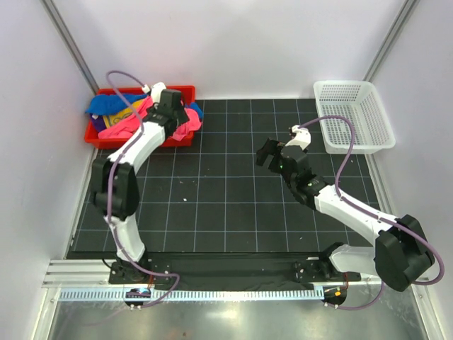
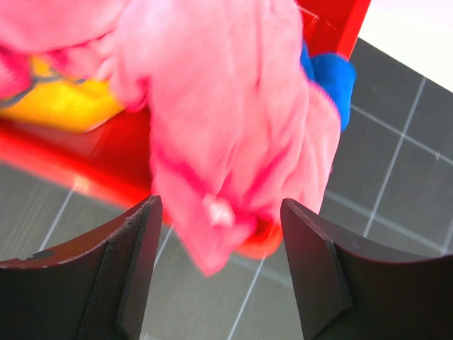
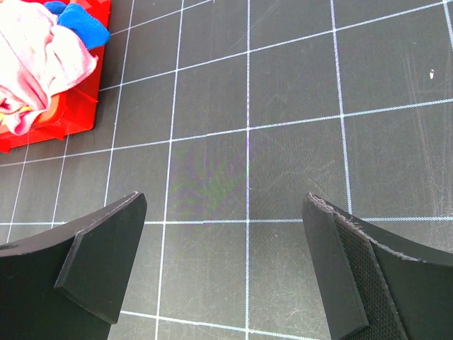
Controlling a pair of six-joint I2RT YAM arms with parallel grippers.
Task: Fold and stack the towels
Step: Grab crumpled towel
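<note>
Crumpled soft cloth towels [image 1: 124, 117] are heaped in the red plastic bin [image 1: 185, 90] at the far left of the black gridded mat [image 1: 226, 212]. The left gripper [image 2: 219, 273] is spread wide with nothing grasped, close to the hot pink terry towel [image 2: 226, 127] draped over the bin's rim. The right gripper [image 3: 226, 269] is likewise released, over bare mat. If the pink towel is pinched deep, the tangled bright blue towel [image 2: 333, 81] could be dragged out with it, or the bin pulled along.

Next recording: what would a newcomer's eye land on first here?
The red bin in the far left corner, heaped with bright towels, draws the eye first, a pink towel spilling over its rim. The left gripper hovers open right at that towel, while the right gripper hangs open over the black grid mat. A white basket sits far right.
</note>
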